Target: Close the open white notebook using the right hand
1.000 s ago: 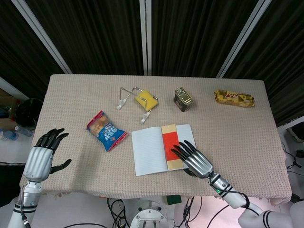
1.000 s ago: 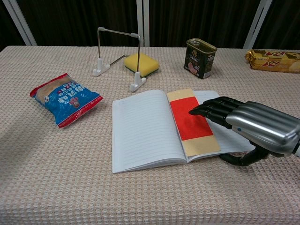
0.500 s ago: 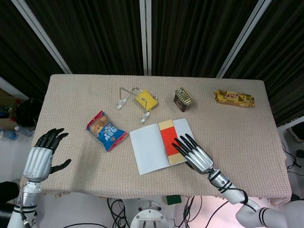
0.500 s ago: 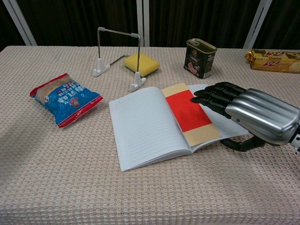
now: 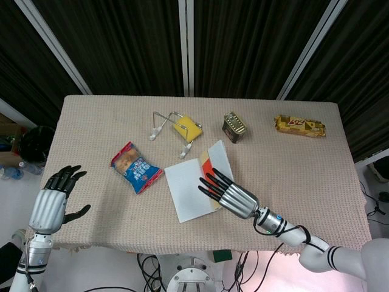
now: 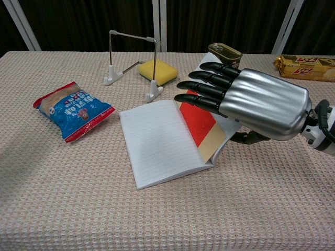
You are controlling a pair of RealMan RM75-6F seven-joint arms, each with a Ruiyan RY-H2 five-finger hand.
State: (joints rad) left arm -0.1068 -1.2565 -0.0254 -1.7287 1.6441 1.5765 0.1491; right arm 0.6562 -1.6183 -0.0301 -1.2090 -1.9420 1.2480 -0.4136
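Note:
The white notebook lies open near the table's middle front, its lined left page flat. Its right half, with a red and yellow sheet, is raised and tilts toward the left page. My right hand holds that raised half, with straight, spread fingers over the sheet and the thumb behind the cover. My left hand hangs off the table's front left corner, fingers apart, holding nothing; the chest view does not show it.
A blue snack bag lies left of the notebook. Behind it stand a wire rack and a yellow sponge. A tin can and a biscuit pack sit at the back right.
My right hand has risen and swung left, lifting the notebook's right half from flat to steeply tilted. The notebook has slid and turned a little. The left hand has not moved.

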